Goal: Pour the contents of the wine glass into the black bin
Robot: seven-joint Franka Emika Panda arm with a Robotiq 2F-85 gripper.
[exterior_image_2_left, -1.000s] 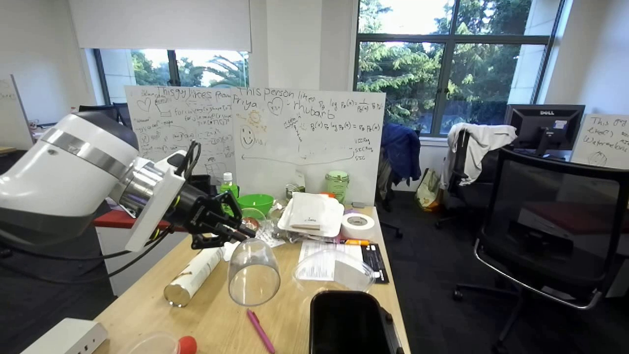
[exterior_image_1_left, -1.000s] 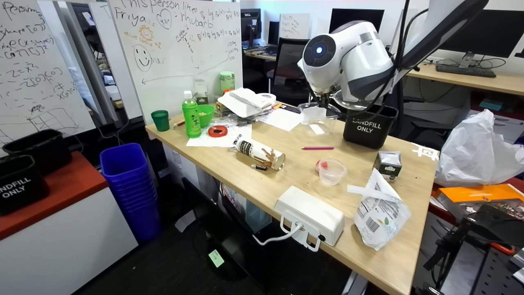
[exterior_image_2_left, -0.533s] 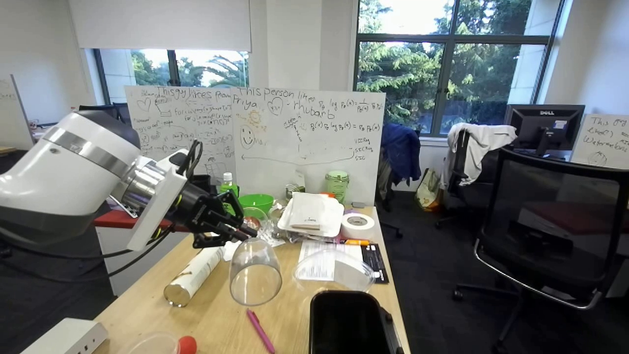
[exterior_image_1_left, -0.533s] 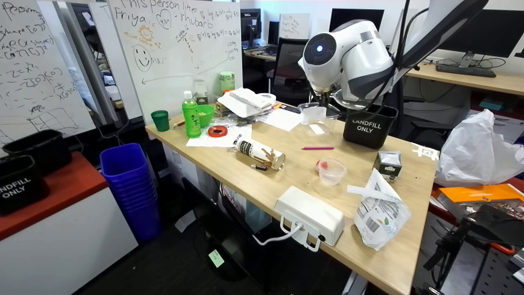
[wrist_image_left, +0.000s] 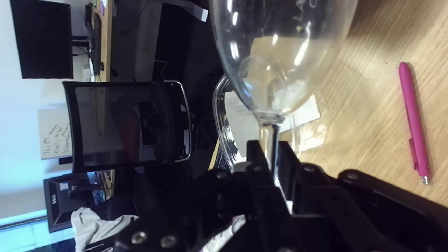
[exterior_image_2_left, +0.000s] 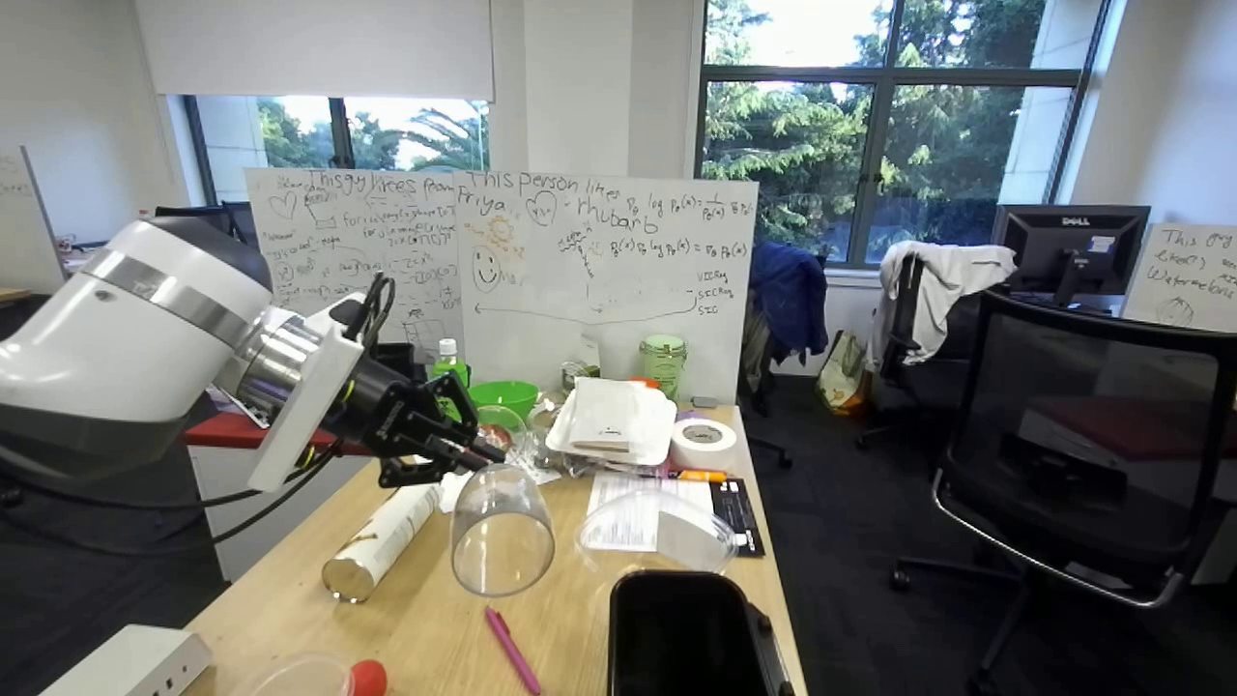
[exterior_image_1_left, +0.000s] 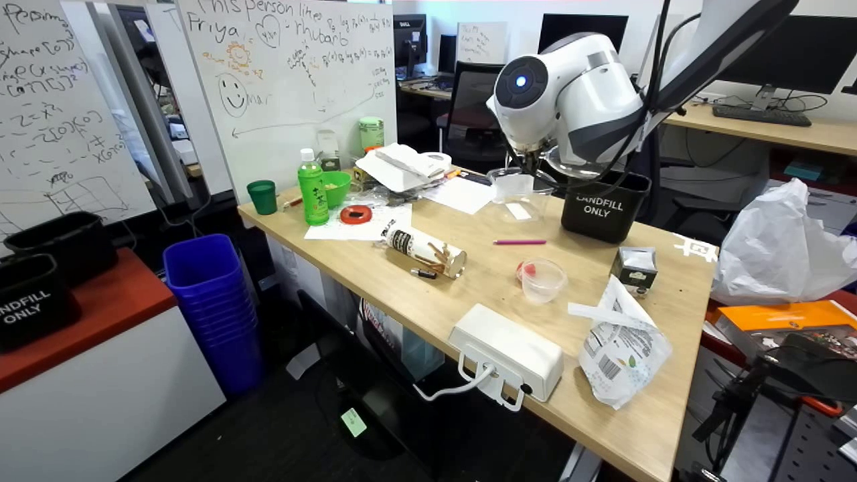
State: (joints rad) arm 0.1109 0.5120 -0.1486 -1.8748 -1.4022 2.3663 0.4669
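Wine glass (exterior_image_2_left: 503, 532), one, clear: held above the table surface (exterior_image_1_left: 482, 288), tilted, mouth downward, bowl near the black bin (exterior_image_1_left: 598, 215). The mouth does not lie over the bin's opening.

Claw (wrist_image_left: 271, 154), one, black: clamped on the glass's stem, a finger to either side.

Black bin, upright, open-topped: lettered LANDFILL ONLY in white; standing at the surface's long edge nearest the office chair (exterior_image_2_left: 1082, 435).

Clear plastic container (exterior_image_1_left: 515, 194): near the same long edge, from the bin toward the whiteboard (exterior_image_1_left: 288, 80).

Pink pen (wrist_image_left: 414, 119): flat, between the bin and a white tube (exterior_image_1_left: 428, 251); the tube on its side, near the opposite long edge.

Clear cup (exterior_image_1_left: 546, 286): mid-surface, red thing (exterior_image_1_left: 528, 269) just beside it.

Dark box (exterior_image_1_left: 633, 268), small: toward the short edge away from the whiteboard.

White pouch (exterior_image_1_left: 622, 355), crumpled: near that short edge.

White power box (exterior_image_1_left: 509, 348): at the long edge opposite the bin, cord hanging off.

Green cup (exterior_image_1_left: 262, 197): at the whiteboard-end corner of that same long edge.

Green bottle (exterior_image_1_left: 313, 194), white cap, upright: near that corner, green bowl (exterior_image_1_left: 337, 189) just beside it.

White tray (exterior_image_2_left: 614, 425), tape roll (exterior_image_2_left: 704, 443): side by side, whiteboard end.
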